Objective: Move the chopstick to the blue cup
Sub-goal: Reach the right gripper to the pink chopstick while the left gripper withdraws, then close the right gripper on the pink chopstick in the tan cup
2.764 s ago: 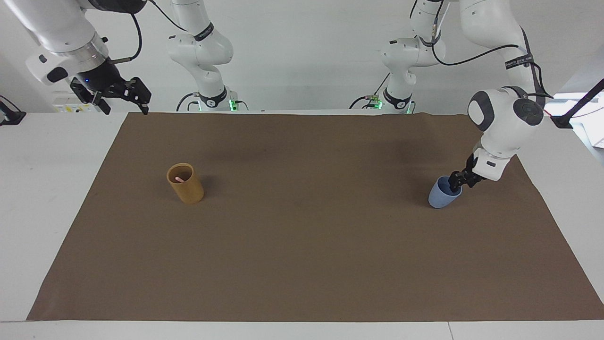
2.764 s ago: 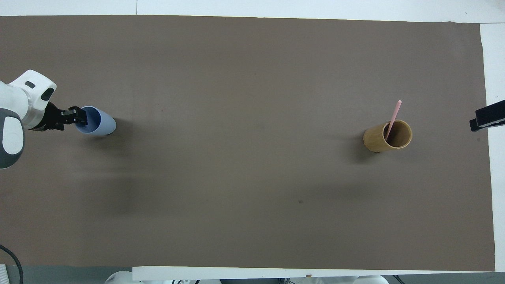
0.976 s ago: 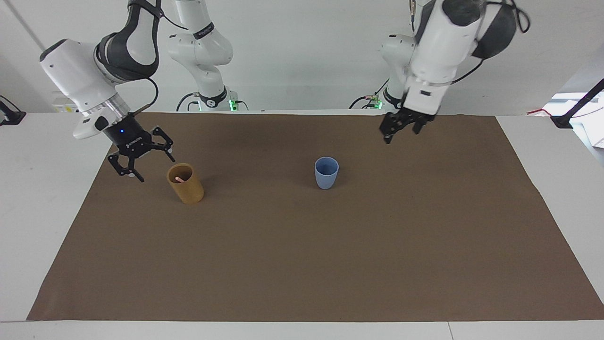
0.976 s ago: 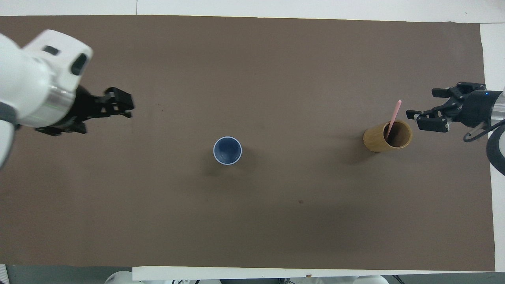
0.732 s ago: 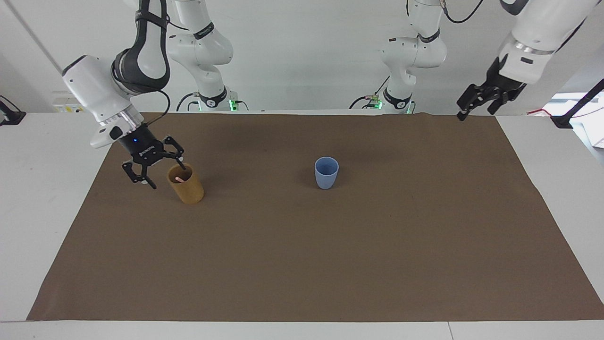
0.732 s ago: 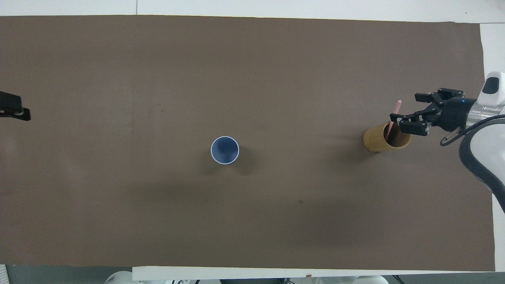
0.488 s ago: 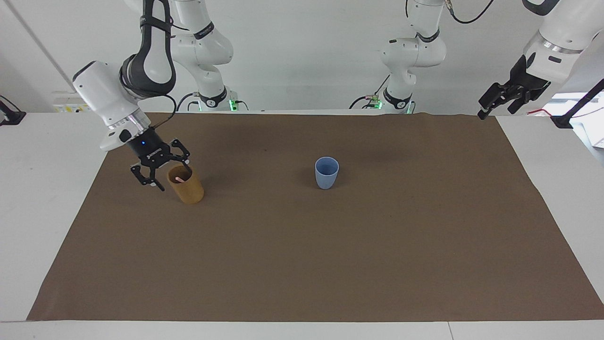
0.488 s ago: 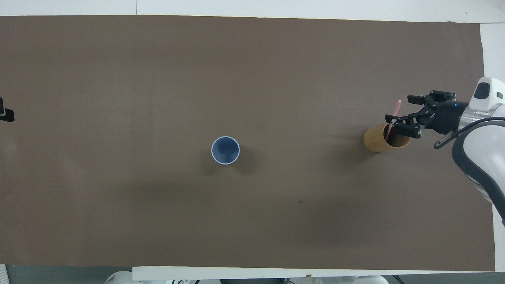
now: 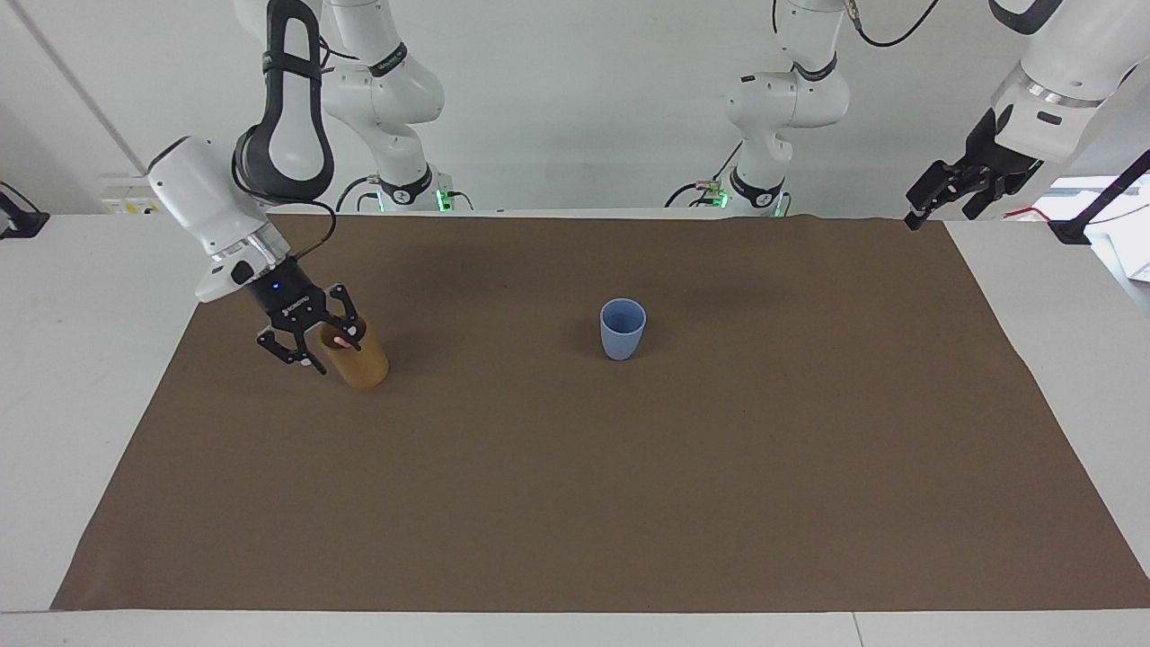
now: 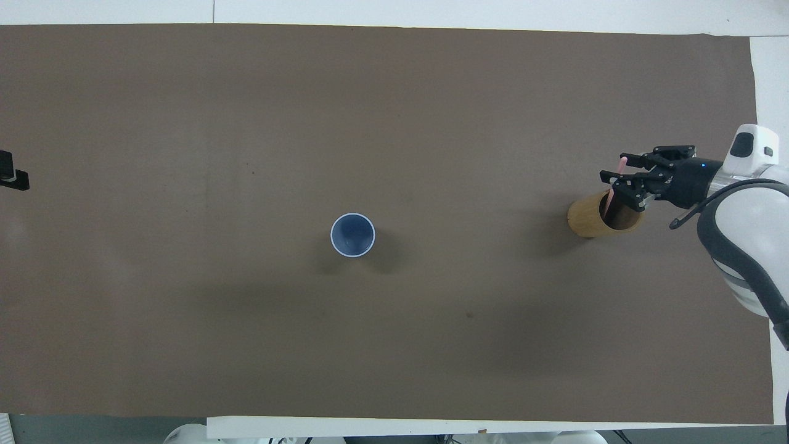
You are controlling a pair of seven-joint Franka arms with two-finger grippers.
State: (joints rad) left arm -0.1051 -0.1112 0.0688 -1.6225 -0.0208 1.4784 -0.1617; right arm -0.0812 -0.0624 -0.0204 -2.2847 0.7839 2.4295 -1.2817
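One pale-pink chopstick [image 10: 610,198] leans in the tan cup [image 10: 592,219] toward the right arm's end of the mat, its top sticking out above the rim. My right gripper [image 10: 614,168] is at that cup's mouth [image 9: 334,353], its fingers open on either side of the stick's top and a little apart from it. The chopstick [image 9: 340,341] shows only as a pink tip in the facing view. The blue cup [image 9: 622,329] stands upright and empty at the mat's middle [image 10: 352,235]. My left gripper [image 9: 939,208] waits open, raised over the mat's corner at the left arm's end.
A brown mat [image 9: 575,503] covers most of the white table [image 9: 81,296]. Only the tan cup [image 9: 359,359] and the blue cup stand on it. A black clamp arm [image 9: 1101,202] sits at the table's edge near the left gripper.
My right gripper has come down to the tan cup's mouth and its fingers have narrowed around the chopstick. My left arm has left the blue cup at mid-mat and drawn back up to its end.
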